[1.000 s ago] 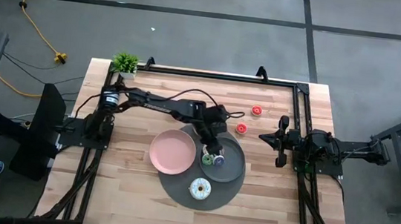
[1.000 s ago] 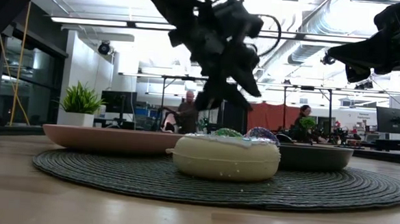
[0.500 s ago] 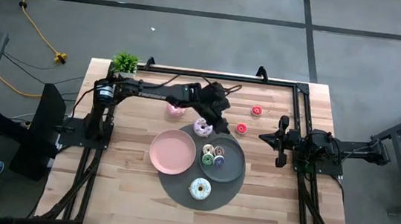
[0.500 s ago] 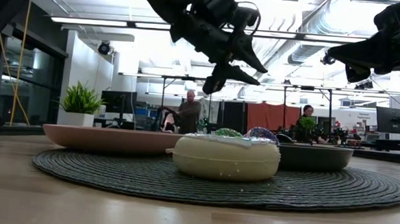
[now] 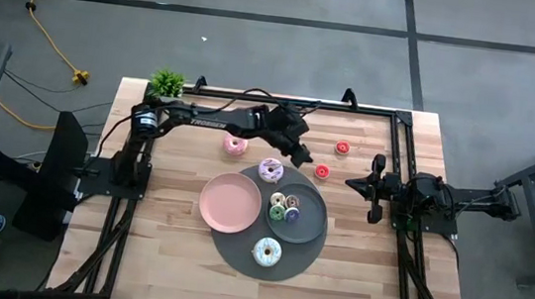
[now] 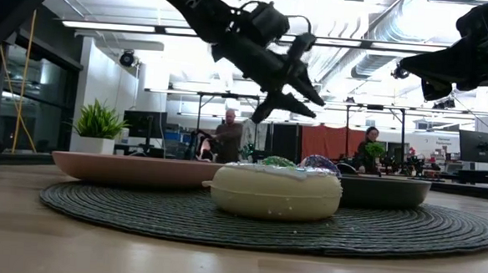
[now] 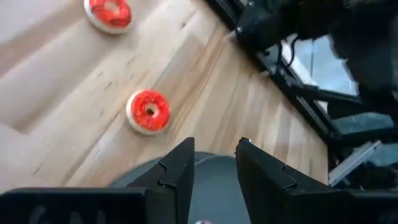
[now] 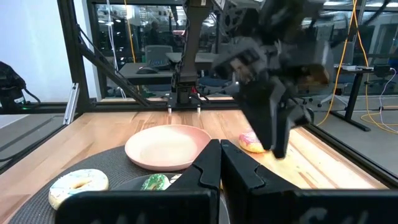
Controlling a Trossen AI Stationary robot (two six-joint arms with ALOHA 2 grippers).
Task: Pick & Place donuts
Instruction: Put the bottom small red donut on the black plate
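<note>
My left gripper (image 5: 303,160) (image 7: 214,145) hangs open and empty above the table, just short of a tiny red donut (image 5: 322,172) (image 7: 148,112). A second red donut (image 5: 342,147) lies beyond it. Tiny donuts (image 5: 284,208) sit in the grey plate (image 5: 311,224). A pink-iced donut (image 5: 235,145) lies on the wood and a pale lavender one on the mat's edge. A white-iced donut (image 5: 267,252) (image 6: 276,191) rests on the dark round mat (image 5: 236,256). My right gripper (image 5: 352,183) (image 8: 219,148) waits shut at the table's right side.
A pink plate (image 5: 230,203) lies on the mat's left part beside the grey plate. A small potted plant (image 5: 167,83) stands at the far left corner. Black frame rails (image 5: 400,144) run along the far and right edges. Bare wood lies near the front edge.
My left gripper has risen from over the grey plate, swung toward the far edge, then moved right toward the red donuts. The tiny donuts stay in the grey plate. My right arm has kept still.
</note>
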